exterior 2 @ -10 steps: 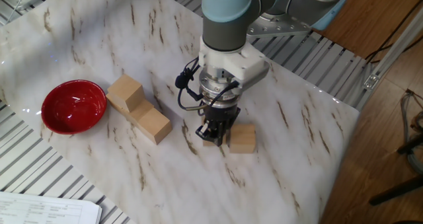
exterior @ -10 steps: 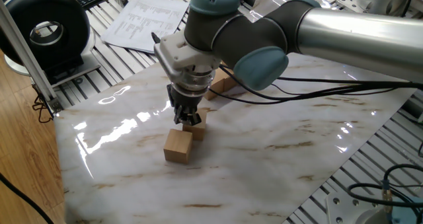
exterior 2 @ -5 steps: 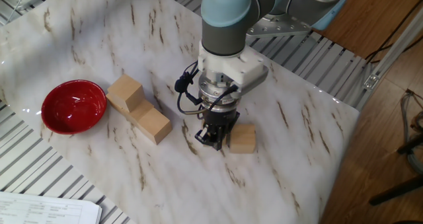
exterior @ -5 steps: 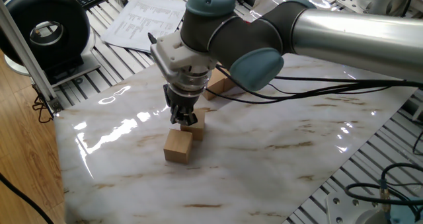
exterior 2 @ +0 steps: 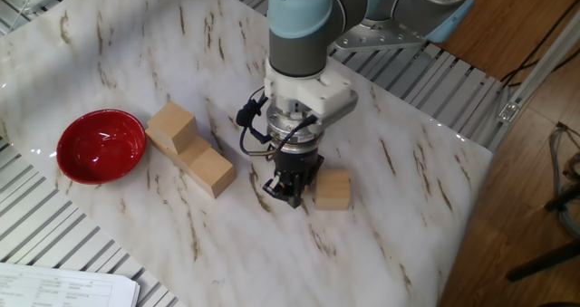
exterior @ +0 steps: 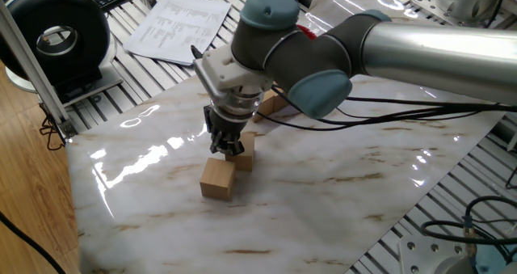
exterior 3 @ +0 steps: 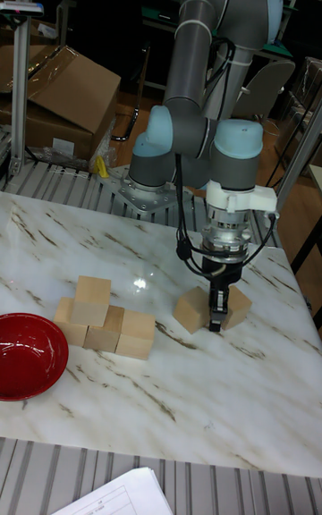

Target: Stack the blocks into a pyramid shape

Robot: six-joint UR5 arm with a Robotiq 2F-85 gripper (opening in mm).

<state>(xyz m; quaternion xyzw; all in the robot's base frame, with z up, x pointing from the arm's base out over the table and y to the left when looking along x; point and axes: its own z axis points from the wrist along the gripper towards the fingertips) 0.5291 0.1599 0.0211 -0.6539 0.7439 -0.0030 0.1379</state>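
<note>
Once the claw (exterior 2: pixel 292 187) grips one block (exterior: pixel 242 153) beside a loose block (exterior 2: pixel 333 189), lift it straight, clear of that neighbour, toward the stack (exterior 2: pixel 186 145).

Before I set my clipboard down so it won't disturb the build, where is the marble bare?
Bare marble lies on the near side of the gripper and the two loose blocks, toward the table's edge. Another free strip sits behind the block pile, around the upper left. It is crowded between the red bowl, the pile and the gripper.
</note>
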